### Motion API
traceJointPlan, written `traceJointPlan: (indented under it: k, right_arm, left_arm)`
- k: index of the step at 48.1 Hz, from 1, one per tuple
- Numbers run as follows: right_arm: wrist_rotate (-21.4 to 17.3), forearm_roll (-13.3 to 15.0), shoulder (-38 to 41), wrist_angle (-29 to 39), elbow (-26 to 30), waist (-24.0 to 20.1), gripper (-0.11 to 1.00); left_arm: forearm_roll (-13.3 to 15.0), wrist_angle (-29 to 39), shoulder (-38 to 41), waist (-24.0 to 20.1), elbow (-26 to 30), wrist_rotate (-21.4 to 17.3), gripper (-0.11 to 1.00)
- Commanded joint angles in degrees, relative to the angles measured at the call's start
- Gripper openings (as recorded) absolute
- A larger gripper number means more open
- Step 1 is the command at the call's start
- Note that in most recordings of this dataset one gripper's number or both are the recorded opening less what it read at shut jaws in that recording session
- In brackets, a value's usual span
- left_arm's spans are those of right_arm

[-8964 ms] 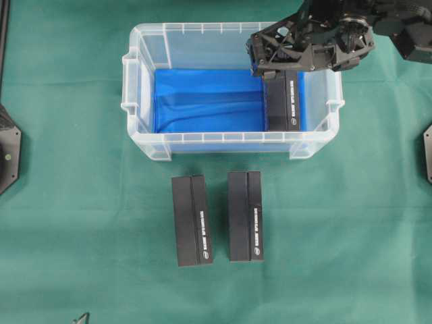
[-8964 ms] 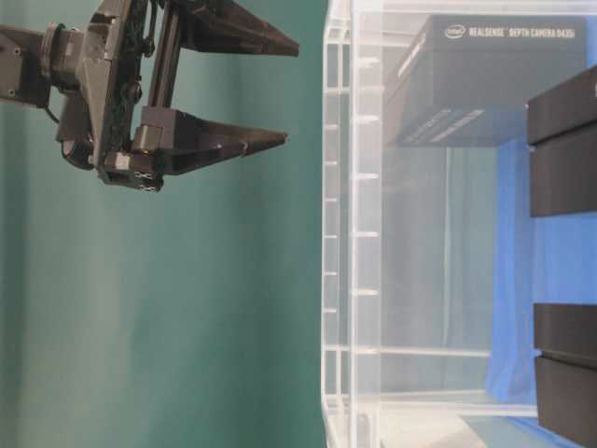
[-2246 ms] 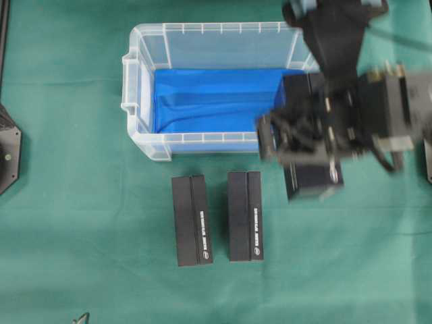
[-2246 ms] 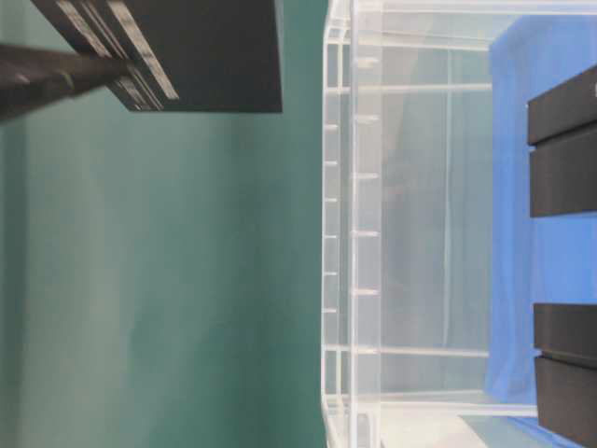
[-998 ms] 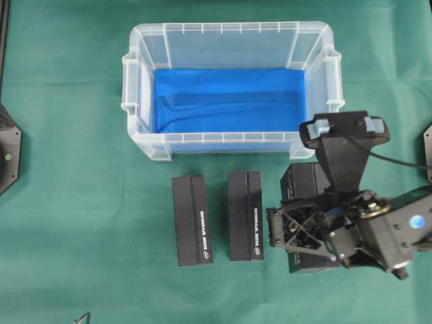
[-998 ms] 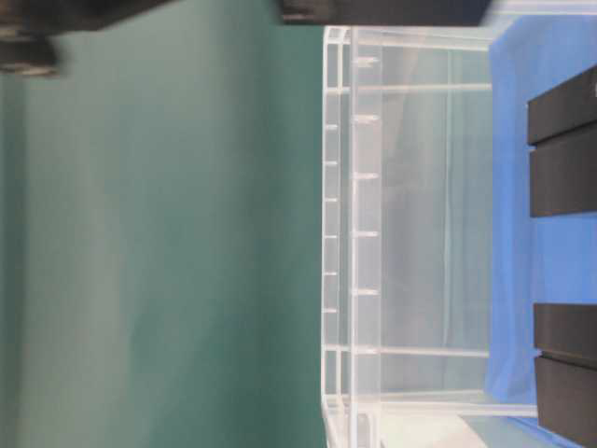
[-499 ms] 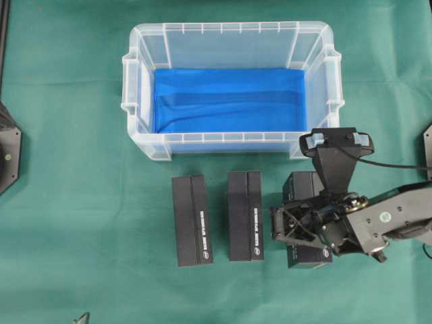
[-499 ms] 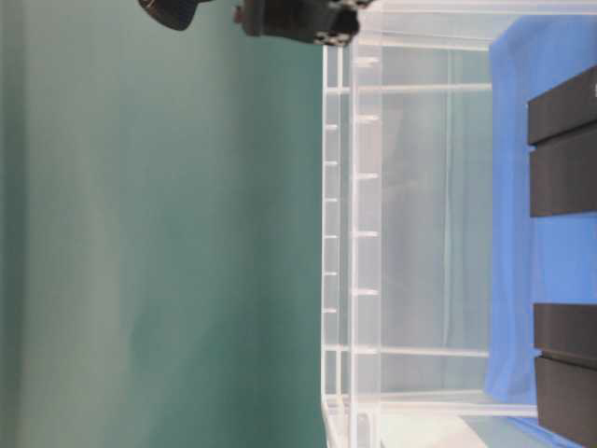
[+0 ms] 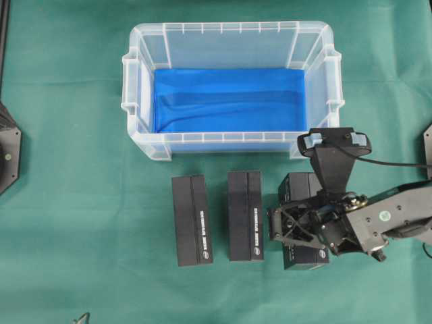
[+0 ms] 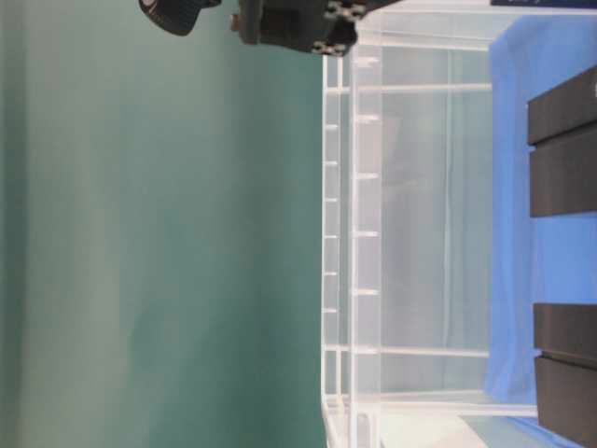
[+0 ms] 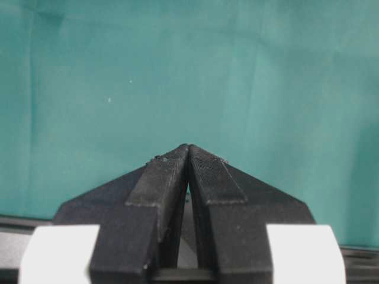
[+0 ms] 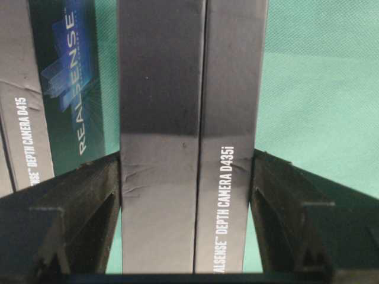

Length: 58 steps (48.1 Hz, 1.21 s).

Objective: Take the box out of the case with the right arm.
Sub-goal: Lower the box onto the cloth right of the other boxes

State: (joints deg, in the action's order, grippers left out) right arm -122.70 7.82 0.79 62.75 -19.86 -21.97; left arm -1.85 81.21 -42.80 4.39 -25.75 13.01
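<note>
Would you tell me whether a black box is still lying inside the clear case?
No, the case holds only its blue lining; all three black boxes are outside it on the green cloth.

The case (image 9: 131, 81) sits on the table cloth (image 9: 67, 202) toward the far side in the overhead view. In front of it, three boxes lie in a row, long sides parallel. The left box (image 9: 192, 221) and the middle box (image 9: 245, 216) lie apart with a gap between them. The right box (image 9: 300, 185) lies just beside the middle box, below the case's right corner. The right gripper (image 9: 291, 228) sits over this box, one finger against each long side.
</note>
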Motion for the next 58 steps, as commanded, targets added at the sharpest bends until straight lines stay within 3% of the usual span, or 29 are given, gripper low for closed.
traceJointPlan:
  k: [1,8,13,16,35,51,58]
  right_arm:
    - [-0.18,0.00,-1.05,-0.09,0.97,0.09,0.65]
    - [-0.26,0.26,-1.05,0.62,1.14,0.09,0.66]
    - [-0.18,0.26,-1.05,1.58,1.23,0.18,0.87]
    - [0.00,0.26,-1.05,1.76,1.23,0.18,0.93]
    - [0.09,0.26,-1.85,3.34,3.60,0.26,0.88]
    - [3.87,1.14,-5.10,22.15,15.82,0.97,0.88]
    - [6.50,1.67,-5.10,27.16,20.13,1.76,0.87]
  left_arm:
    - [-0.18,-0.26,0.09,-0.18,1.49,-0.09,0.00]
    - [-0.18,-0.35,0.09,-0.18,1.49,-0.09,0.00]
    - [-0.18,-0.26,0.09,-0.18,1.49,-0.09,0.00]
    - [-0.18,-0.26,0.09,-0.18,1.49,-0.09,0.00]
    - [-0.18,-0.35,0.09,-0.44,1.49,-0.18,0.00]
    - [-0.18,-0.26,0.18,-0.53,1.49,-0.09,0.00]
    - [-0.18,-0.26,0.18,-0.53,1.49,-0.09,0.00]
